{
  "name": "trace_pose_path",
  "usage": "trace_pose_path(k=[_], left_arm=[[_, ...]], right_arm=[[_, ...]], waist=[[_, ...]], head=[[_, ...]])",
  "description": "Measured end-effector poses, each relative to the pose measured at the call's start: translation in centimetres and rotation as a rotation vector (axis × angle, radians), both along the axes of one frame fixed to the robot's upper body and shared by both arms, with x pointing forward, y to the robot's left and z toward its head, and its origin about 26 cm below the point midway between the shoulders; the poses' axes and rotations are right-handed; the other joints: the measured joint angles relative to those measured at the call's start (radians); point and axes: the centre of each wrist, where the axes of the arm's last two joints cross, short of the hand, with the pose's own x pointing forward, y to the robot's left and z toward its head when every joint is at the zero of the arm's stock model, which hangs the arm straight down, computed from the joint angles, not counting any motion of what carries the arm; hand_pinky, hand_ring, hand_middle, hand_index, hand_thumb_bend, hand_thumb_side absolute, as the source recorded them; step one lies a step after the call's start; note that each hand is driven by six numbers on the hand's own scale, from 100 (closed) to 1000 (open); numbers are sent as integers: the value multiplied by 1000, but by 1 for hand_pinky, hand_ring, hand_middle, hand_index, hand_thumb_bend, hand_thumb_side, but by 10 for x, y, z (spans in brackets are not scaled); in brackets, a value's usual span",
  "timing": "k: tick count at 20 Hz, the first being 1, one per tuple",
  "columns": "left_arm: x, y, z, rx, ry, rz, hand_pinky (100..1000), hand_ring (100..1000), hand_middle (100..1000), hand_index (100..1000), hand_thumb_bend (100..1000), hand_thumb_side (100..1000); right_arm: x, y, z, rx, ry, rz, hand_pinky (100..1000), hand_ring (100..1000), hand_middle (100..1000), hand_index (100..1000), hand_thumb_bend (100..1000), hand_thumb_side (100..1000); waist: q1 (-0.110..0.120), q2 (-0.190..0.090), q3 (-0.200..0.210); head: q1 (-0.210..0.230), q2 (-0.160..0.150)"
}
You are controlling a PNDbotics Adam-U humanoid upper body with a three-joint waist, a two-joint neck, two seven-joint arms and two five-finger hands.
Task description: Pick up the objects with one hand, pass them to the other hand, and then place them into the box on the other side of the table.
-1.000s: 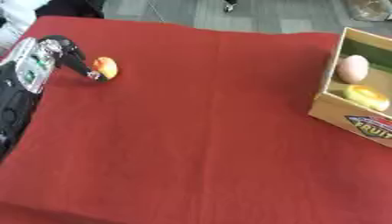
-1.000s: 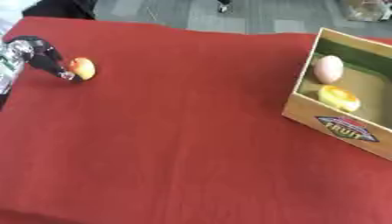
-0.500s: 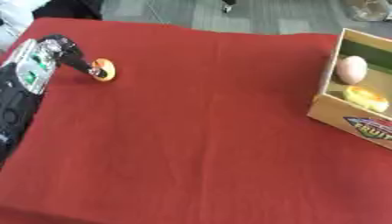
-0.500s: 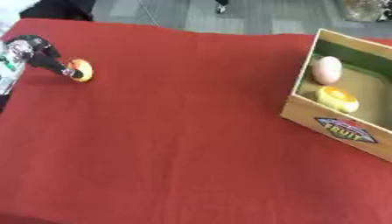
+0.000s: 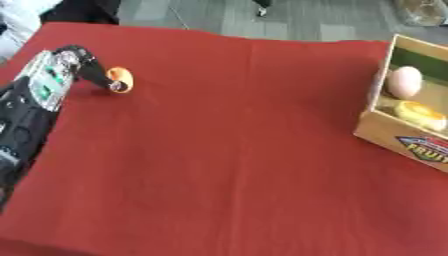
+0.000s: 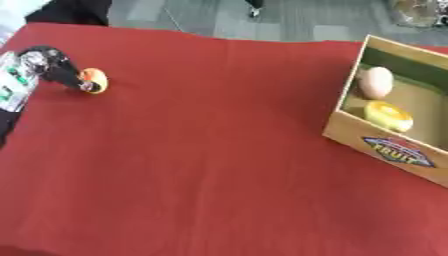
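1. Left arm comes in along the left edge, black with a silver joint near the wrist.
2. Left hand (image 5: 77, 67) sits at the far-left part of the tabletop (image 5: 227, 150), fingers bent down toward a small orange object (image 5: 121, 80).
3. The dark fingertips (image 5: 112, 86) touch the orange object's left side. Fingers look curled against it, but whether they actually wrap or pinch it I cannot tell: the far side of the object is not covered by anything visible.
4. The orange object looks to rest on the red cloth, near the far-left corner; small, rounded, nothing more can be made out.
5. The middle of the tabletop is red cloth, with a faint fold line running front to back near the centre.
6. Box (image 6: 389, 150) stands at the right edge, cardboard, open top, a "FRUIT" label on its near wall. Well apart from the orange object, on the opposite side.
7. Inside the box: a pale egg-shaped item (image 6: 377, 82) toward the far end and a yellow round item (image 6: 388, 114) just nearer, close together.
8. Right hand: not visible in either view.
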Motion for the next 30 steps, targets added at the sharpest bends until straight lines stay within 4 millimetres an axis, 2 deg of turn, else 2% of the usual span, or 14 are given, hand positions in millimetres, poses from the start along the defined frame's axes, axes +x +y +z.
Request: trace_pose_path(k=[9,14,18,24,25,28,30], left_arm=[[0,0,-1,-2,61,-3,823,775,739,742,586,245],[1,-2,-3,10,70,0,818,767,729,696,484,238],[1,-3,-3,14,65,4,810,753,704,603,348,173],[1,-3,-3,8,59,5,798,739,689,550,299,123],[1,-4,-4,7,58,6,799,739,690,555,321,135],[2,-4,-4,4,61,6,809,756,723,799,518,261],[2,-4,-4,3,69,5,809,753,712,847,605,301]], right_arm=[[0,0,0,-2,2,-2,1000,1000,759,871,100,340],[0,0,-1,-4,4,0,1000,1000,760,871,100,339],[1,0,-2,-4,8,1,1000,1000,766,873,100,345],[1,-1,-5,-5,13,1,1000,1000,767,873,100,388],[1,-1,-5,-6,14,1,1000,1000,767,873,100,392],[1,-1,-6,-7,14,2,1000,1000,764,871,100,399],[1,-1,-6,-8,14,3,1000,1000,764,871,100,400]], waist=[[0,0,0],[0,0,0],[0,0,0],[0,0,0],[0,0,0],[0,0,0],[0,0,0]], head=[[8,0],[10,0],[11,0],[12,0],[13,0],[13,0],[13,0]])
